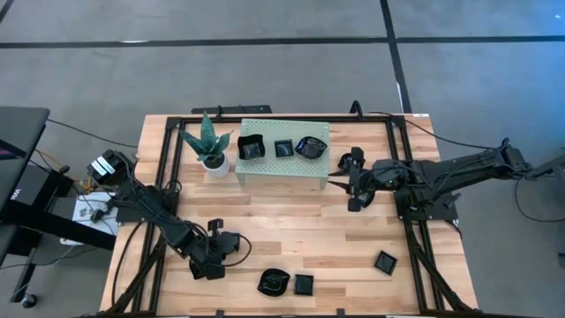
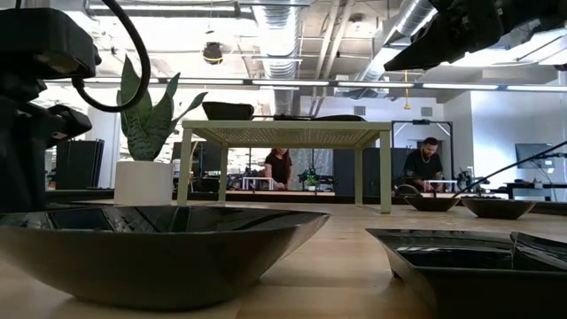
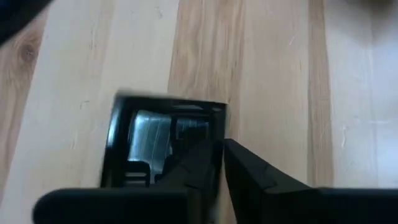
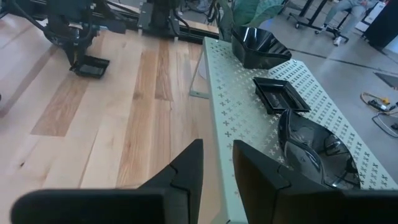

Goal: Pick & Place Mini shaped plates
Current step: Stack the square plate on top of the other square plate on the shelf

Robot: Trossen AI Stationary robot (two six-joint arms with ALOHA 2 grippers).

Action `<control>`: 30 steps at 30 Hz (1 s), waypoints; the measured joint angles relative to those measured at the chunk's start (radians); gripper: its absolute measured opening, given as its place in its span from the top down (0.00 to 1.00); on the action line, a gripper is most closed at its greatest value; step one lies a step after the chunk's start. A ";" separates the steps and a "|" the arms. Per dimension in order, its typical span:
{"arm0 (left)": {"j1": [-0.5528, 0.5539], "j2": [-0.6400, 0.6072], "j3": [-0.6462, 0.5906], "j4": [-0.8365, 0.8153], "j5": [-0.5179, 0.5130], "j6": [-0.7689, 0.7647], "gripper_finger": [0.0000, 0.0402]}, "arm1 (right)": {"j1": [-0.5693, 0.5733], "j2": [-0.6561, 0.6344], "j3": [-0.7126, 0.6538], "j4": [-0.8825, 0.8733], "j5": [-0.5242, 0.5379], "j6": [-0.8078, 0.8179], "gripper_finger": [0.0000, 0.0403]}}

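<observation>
Three glossy black mini plates sit on the pale green stand: a deep one, a flat square one and a wavy one. Three more lie on the table near its near edge: a lobed one and two square ones. My left gripper is low over the near-left part of the table, shut on a small square plate. My right gripper hovers open and empty beside the stand's right end. My left gripper pinches the square plate's side rim, with one finger inside the dish and the other outside it. The fingers come down from above. I cannot tell whether the plate is lifted or still touches the table.
A potted green plant stands at the stand's left end. Black frame rails run along the table's sides. Bare wood lies between the stand and the near plates. People sit in the room beyond the table.
</observation>
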 joint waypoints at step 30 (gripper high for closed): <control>0.225 -0.002 0.128 0.165 -0.030 0.382 0.99 | 0.000 0.000 0.000 0.000 0.000 -0.019 0.80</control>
